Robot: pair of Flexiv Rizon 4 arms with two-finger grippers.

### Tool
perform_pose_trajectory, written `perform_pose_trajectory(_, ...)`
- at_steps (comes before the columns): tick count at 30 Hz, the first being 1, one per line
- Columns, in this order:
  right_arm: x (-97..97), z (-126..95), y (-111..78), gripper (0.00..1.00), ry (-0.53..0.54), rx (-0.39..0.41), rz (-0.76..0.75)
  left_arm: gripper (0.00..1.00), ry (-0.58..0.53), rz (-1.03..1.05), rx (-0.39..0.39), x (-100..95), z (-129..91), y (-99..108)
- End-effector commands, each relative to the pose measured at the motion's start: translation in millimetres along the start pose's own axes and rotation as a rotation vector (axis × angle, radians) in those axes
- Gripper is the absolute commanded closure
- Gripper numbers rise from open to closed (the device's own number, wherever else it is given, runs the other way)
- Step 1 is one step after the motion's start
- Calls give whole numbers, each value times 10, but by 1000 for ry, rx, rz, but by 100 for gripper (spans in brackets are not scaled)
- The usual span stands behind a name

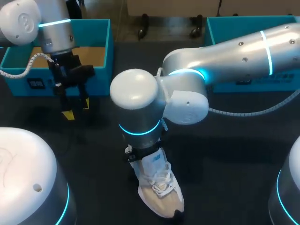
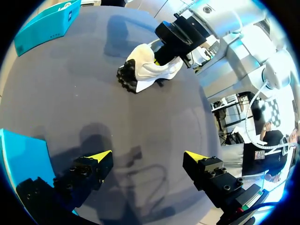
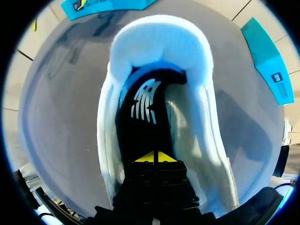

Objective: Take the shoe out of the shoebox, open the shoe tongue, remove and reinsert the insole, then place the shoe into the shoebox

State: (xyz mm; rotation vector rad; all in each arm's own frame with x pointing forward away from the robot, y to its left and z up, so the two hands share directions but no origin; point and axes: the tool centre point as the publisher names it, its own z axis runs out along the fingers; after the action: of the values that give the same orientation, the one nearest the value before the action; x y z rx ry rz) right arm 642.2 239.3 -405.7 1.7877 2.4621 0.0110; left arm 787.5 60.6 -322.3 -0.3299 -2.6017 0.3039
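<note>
A white shoe stands on the dark table near the front middle, toe toward the front edge. My right arm reaches in over it. In the right wrist view my right gripper is shut, its yellow tips together, down inside the shoe and against the black insole; nothing shows between the tips. The left wrist view has the shoe far ahead, with the right gripper in it. My left gripper hangs open and holds nothing, just in front of the teal shoebox at the back left.
A second teal box stands at the back right, behind my right arm. The left wrist view catches a teal box wall close beside the left gripper and another teal box far off.
</note>
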Motion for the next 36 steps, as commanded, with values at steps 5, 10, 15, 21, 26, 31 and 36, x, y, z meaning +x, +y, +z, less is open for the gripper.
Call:
perform_pose_trajectory(5,-119,-120,141,100,71,-140,-48,0,-2,-6,-6,29,35,-50)
perform_pose_trajectory(10,-130,-280,340,100,164,-246,-124,0,-3,-25,12,57,54,4)
perform_pose_trajectory(15,-157,-274,458,100,265,-290,-132,0,-13,-57,17,81,81,71)
perform_pose_trajectory(21,-130,-340,544,100,308,-350,-143,0,-9,-68,31,89,101,119)
perform_pose_trajectory(26,-64,-466,591,100,303,-392,-158,0,-6,-72,34,90,103,126)
perform_pose_trajectory(31,10,-537,617,100,302,-404,-173,0,-4,-74,37,90,101,152)
perform_pose_trajectory(36,130,-555,645,100,311,-401,-195,0,-3,-78,39,100,92,192)
